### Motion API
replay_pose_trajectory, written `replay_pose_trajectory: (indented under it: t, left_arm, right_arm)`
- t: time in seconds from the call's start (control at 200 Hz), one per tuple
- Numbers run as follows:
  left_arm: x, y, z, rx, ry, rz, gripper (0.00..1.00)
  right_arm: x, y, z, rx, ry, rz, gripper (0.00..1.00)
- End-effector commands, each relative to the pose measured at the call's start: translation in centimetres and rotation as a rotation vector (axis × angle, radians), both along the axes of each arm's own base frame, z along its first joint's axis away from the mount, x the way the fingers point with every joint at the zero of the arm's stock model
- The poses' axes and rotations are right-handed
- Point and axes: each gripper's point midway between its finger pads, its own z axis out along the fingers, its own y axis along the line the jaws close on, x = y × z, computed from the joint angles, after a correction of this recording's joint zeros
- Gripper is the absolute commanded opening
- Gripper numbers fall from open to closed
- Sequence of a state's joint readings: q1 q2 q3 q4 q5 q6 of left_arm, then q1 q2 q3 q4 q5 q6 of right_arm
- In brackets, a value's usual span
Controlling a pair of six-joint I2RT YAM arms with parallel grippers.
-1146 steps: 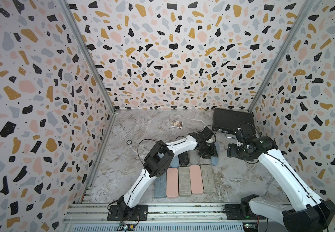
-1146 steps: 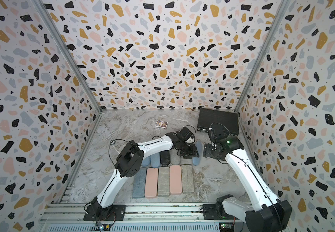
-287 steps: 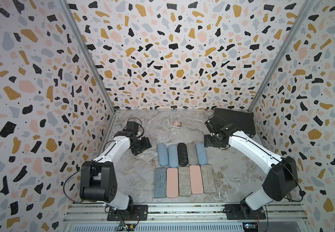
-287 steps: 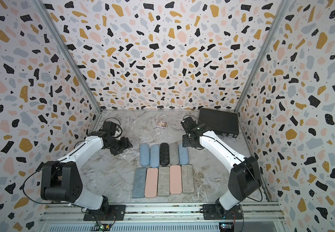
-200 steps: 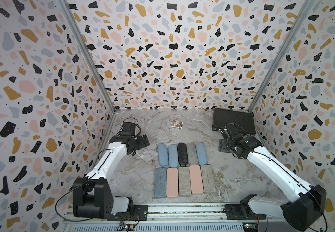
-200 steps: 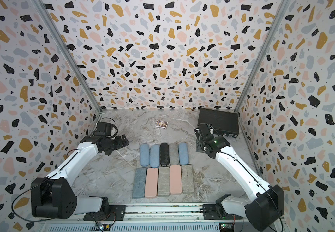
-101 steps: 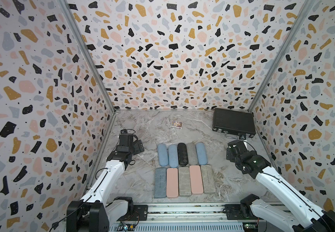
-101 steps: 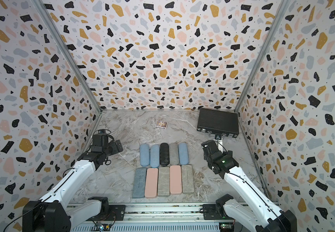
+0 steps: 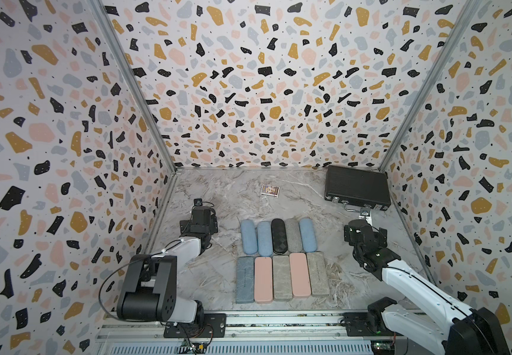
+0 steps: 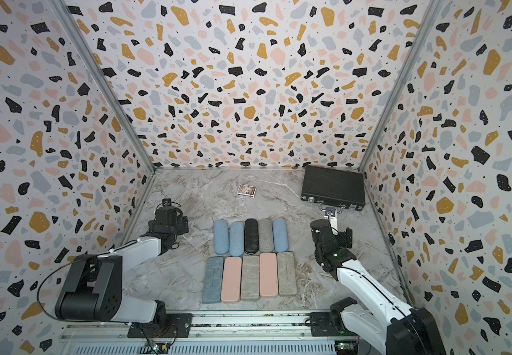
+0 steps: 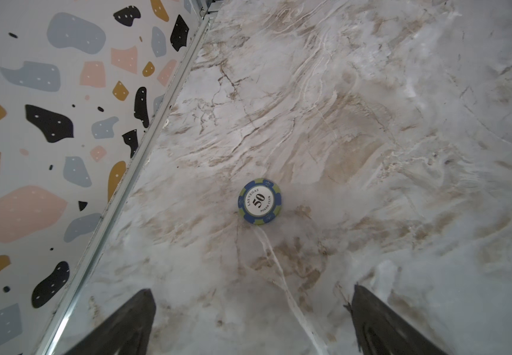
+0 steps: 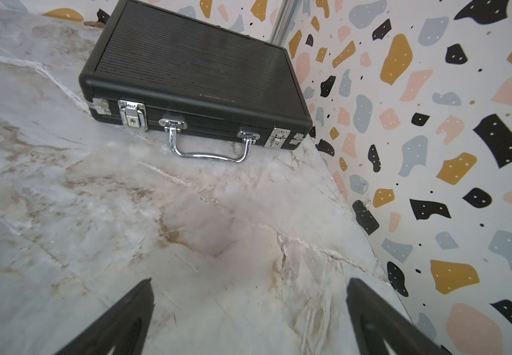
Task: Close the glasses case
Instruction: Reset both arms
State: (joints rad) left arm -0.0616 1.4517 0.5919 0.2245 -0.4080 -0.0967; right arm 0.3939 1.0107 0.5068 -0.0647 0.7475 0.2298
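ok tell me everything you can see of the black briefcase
The black briefcase is a hard rectangular case with a finely ribbed lid, looking like metal or hard plastic. It is shut and lies flat in the far right corner of the table, near both walls. Its front edge carries two chrome latches, chrome corner plates and a chrome handle folded down toward the table. Nothing else touches it.

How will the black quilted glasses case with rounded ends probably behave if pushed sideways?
The black quilted glasses case looks like a rigid shell, so it should slide whole, not bend. Its rounded top may let it rock slightly. It lies tight between the light blue oval case and the grey oval case, so pushing it would likely shift them too.
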Motion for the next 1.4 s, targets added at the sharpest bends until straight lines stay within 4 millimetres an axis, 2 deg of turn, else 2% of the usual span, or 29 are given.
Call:
replay_pose_trajectory:
  t: [0.0, 0.16, 0.225, 0.355, 0.405, 0.466, 0.576, 0.686, 0.826, 0.936, 0.976, 1.021, 1.166, 1.226, 1.342, 1.392]
  left_arm:
    - [1.8, -0.3, 1.2, 0.008, -0.127, -0.037, 0.99]
    - [1.8, -0.4, 1.1, 0.009, -0.21, -0.064, 0.99]
    - [1.1, -0.6, 1.1, -0.007, -0.217, -0.076, 0.99]
    - [-0.3, -1.5, 1.8, -0.029, -0.347, -0.14, 0.99]
    - [-0.9, -1.7, 1.1, -0.049, -0.363, -0.164, 0.99]
    - [-0.7, -2.0, 1.6, -0.038, -0.432, -0.189, 0.99]
    - [-0.7, -2.5, 1.0, -0.059, -0.366, -0.219, 0.99]
    - [-0.4, -2.2, 1.1, -0.051, -0.383, -0.203, 0.99]
    - [-0.4, -2.2, 1.0, -0.055, -0.371, -0.198, 0.99]
    - [-0.3, -2.1, 1.0, -0.052, -0.37, -0.193, 0.99]
    - [-0.3, -2.1, 1.0, -0.053, -0.37, -0.192, 0.99]
    - [-0.3, -2.1, 1.0, -0.054, -0.369, -0.191, 0.99]
    - [-0.3, -2.1, 1.0, -0.053, -0.369, -0.192, 0.99]
    - [-0.3, -2.1, 1.0, -0.054, -0.369, -0.192, 0.99]
    - [-0.3, -2.1, 1.0, -0.055, -0.369, -0.192, 0.99]
    - [-0.3, -2.1, 1.0, -0.053, -0.369, -0.192, 0.99]
  right_arm:
    - [1.8, -0.1, 1.4, -0.003, -0.065, -0.004, 1.0]
    - [2.8, -1.0, 0.2, 0.004, -0.065, -0.017, 1.0]
    - [3.0, -1.5, 0.0, 0.006, -0.076, -0.031, 1.0]
    - [3.1, -1.9, -0.2, 0.028, -0.119, -0.024, 1.0]
    - [3.1, -2.1, -0.3, 0.013, -0.137, -0.023, 1.0]
    - [3.0, -2.3, -0.6, -0.004, -0.148, -0.021, 1.0]
    - [3.1, -2.6, -1.3, -0.02, -0.167, -0.022, 1.0]
    - [3.4, -3.2, -2.0, -0.042, -0.215, -0.041, 1.0]
    - [5.1, -2.9, -1.8, -0.074, -0.239, -0.013, 1.0]
    - [6.6, -2.8, -3.2, -0.083, -0.216, -0.002, 1.0]
    - [7.1, -2.9, -3.2, -0.095, -0.218, -0.004, 0.99]
    - [7.0, -2.9, -3.7, -0.063, -0.168, 0.0, 1.0]
    - [6.5, -3.7, -3.8, -0.002, -0.21, -0.003, 1.0]
    - [7.0, -3.8, -3.9, 0.013, -0.212, 0.01, 0.99]
    - [8.1, -4.3, -5.3, 0.126, -0.139, 0.049, 1.0]
    - [7.8, -4.3, -5.3, 0.137, -0.139, 0.052, 1.0]
